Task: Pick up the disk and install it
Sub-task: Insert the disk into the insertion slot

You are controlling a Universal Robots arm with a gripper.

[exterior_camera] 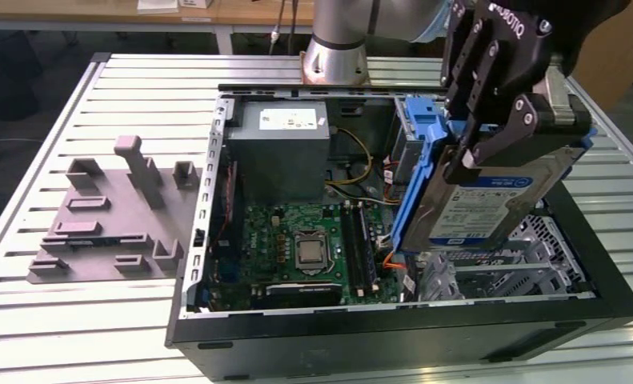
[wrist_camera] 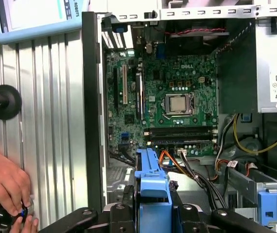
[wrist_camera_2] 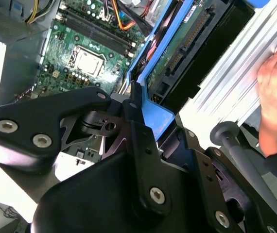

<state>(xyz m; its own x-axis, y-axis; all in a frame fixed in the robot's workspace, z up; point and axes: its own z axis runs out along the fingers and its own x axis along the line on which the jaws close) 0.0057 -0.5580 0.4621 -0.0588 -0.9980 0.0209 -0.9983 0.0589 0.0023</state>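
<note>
The disk, a silver drive with a white-and-blue label in a blue plastic carrier, hangs tilted on edge over the open computer case, at the exterior view's right. My gripper is shut on it from above, its black fingers clamped across the drive's faces. The drive sits just above the metal drive cage without touching it. The carrier and the drive's green circuit side show between the fingers in the second wrist view. In the first wrist view the carrier's end sticks out past the gripper.
Inside the case lie the motherboard, the grey power-supply box and loose cables. A grey fixture plate sits on the slatted table at the exterior view's left. A person's hand rests on a knob beside the case.
</note>
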